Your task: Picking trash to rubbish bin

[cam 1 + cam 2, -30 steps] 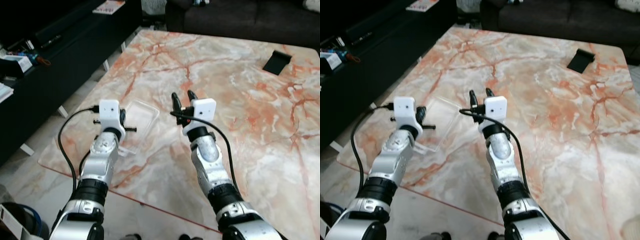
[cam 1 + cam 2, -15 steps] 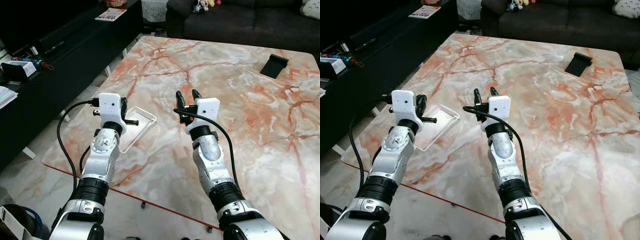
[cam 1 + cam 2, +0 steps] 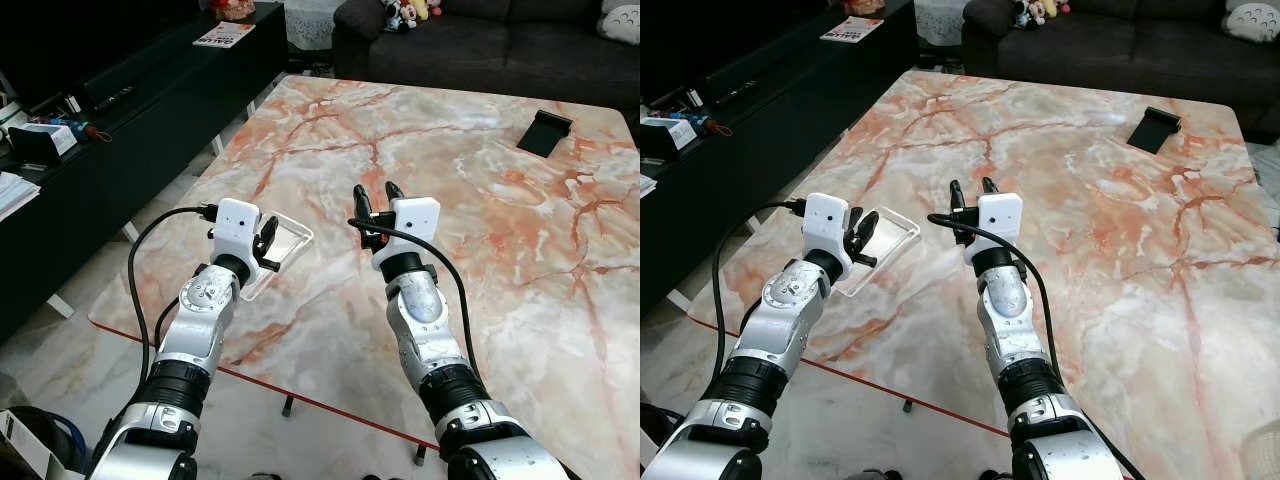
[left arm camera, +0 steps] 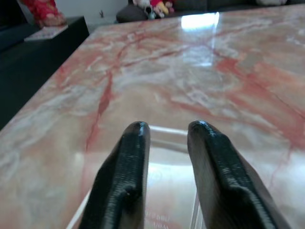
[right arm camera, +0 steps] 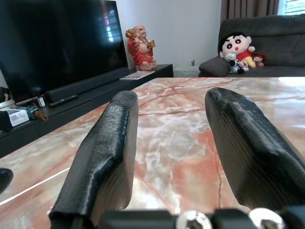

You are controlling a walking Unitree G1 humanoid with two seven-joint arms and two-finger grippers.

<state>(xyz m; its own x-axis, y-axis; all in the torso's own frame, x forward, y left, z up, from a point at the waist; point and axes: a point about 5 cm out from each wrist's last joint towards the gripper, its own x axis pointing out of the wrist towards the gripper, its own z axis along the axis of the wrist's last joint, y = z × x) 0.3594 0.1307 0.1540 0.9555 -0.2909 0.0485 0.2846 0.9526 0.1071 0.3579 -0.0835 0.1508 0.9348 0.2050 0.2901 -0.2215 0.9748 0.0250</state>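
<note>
A clear plastic tray lies on the marble table near its front left corner. My left gripper hovers at the tray's near edge, pointing forward over it, open. In the left wrist view its black fingers stand a little apart, with the tray's rim showing between and beyond them. My right gripper is held above the table to the right of the tray, open and with nothing in it. Its fingers point across the table toward the sofa.
A low black TV cabinet runs along the left with a magazine and small items on it. A dark sofa stands beyond the table. A black stand sits at the table's far right. Floor lies below the front edge.
The camera has pulled back and up a little. My left gripper has turned at the wrist and risen a little, opening over the tray's near edge. The right arm has held its pose.
</note>
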